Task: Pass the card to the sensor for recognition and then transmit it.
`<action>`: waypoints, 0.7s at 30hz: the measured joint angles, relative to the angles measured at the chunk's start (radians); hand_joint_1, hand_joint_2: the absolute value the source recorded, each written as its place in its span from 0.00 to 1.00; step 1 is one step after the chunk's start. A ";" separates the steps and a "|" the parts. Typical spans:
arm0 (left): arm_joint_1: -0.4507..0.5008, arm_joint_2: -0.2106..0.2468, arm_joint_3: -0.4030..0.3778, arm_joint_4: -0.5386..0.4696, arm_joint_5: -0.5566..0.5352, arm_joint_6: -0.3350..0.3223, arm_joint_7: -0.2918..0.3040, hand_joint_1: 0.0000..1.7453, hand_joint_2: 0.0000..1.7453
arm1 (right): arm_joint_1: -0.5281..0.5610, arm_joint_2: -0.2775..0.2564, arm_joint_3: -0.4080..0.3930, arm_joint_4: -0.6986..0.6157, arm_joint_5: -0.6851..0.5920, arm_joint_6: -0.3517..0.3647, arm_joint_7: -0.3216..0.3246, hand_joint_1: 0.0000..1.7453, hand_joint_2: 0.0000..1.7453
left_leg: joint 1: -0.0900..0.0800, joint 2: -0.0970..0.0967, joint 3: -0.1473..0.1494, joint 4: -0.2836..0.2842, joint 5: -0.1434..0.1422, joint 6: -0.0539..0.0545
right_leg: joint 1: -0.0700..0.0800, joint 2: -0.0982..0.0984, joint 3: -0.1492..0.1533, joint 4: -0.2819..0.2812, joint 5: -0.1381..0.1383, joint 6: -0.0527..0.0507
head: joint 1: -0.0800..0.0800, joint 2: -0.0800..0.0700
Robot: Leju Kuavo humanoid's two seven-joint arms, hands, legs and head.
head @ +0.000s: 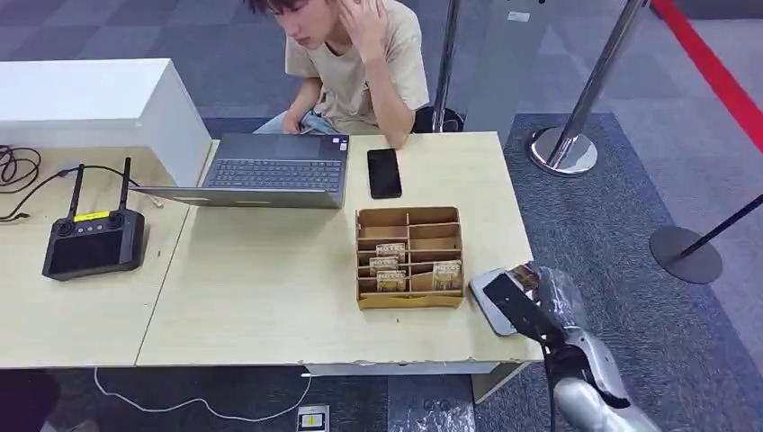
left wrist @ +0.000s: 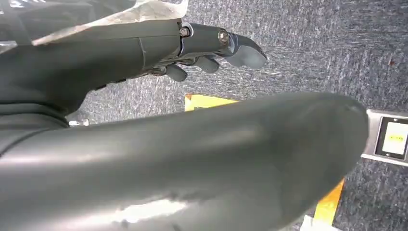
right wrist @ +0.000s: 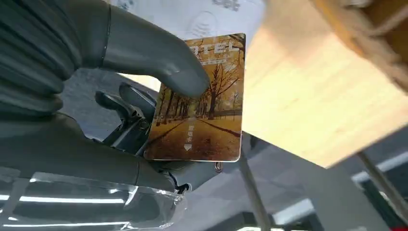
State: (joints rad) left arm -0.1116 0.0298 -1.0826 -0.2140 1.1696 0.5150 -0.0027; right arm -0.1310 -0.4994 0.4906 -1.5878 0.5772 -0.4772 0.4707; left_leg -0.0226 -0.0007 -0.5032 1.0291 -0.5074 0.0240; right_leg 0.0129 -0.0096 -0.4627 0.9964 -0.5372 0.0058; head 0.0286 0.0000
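At the light wooden surface's [head: 270, 288] right edge, the right hand [right wrist: 120, 110] pinches an autumn-tree hotel card [right wrist: 202, 106] above the white oval sensor [head: 489, 301]; the left hand [left wrist: 211, 48] hangs with fingers extended, holding nothing.

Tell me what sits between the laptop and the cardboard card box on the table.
In the head view, a black phone lies flat between the laptop and the card box, just right of the laptop's edge; otherwise bare tabletop.

My right robot hand [right wrist: 144, 96] is smooth matt grey plastic, pinching a glossy printed card [right wrist: 199, 101]. The tabletop [head: 270, 279] looks like pale wood laminate; the card organizer [head: 409, 256] is brown cardboard.
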 joint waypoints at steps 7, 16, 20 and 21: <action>0.000 0.000 0.000 0.000 -0.008 -0.001 -0.005 0.00 0.00 | -0.089 -0.027 -0.001 -0.124 0.032 0.079 -0.002 1.00 1.00 | 0.000 0.000 0.000 0.000 0.000 0.000 | 0.000 0.000 0.000 0.000 0.000 0.000 | 0.000 0.000; 0.000 0.000 0.000 0.001 -0.007 0.002 -0.012 0.00 0.00 | -0.162 -0.087 0.001 -0.253 -0.128 0.242 0.059 1.00 1.00 | 0.000 0.000 0.000 0.000 0.000 0.000 | 0.000 0.000 0.000 0.000 0.000 0.000 | 0.000 0.000; 0.001 0.000 0.000 0.001 -0.007 0.003 -0.011 0.00 0.00 | -0.182 -0.129 0.001 -0.255 -0.190 0.286 0.084 1.00 1.00 | 0.000 0.000 0.000 0.000 0.000 0.000 | 0.000 0.000 0.000 0.000 0.000 0.000 | 0.000 0.000; 0.001 0.000 0.000 0.001 -0.007 0.002 -0.011 0.00 0.00 | -0.187 -0.140 0.002 -0.255 -0.201 0.299 0.090 1.00 1.00 | 0.000 0.000 0.000 0.000 0.000 0.000 | 0.000 0.000 0.000 0.000 0.000 0.000 | 0.000 0.000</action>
State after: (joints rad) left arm -0.1108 0.0298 -1.0827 -0.2132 1.1627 0.5169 -0.0141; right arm -0.3182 -0.6389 0.4921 -1.8429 0.3758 -0.1778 0.5611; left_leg -0.0227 -0.0011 -0.5033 1.0293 -0.5073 0.0240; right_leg 0.0128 -0.0097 -0.4626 0.9964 -0.5370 0.0061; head 0.0290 0.0000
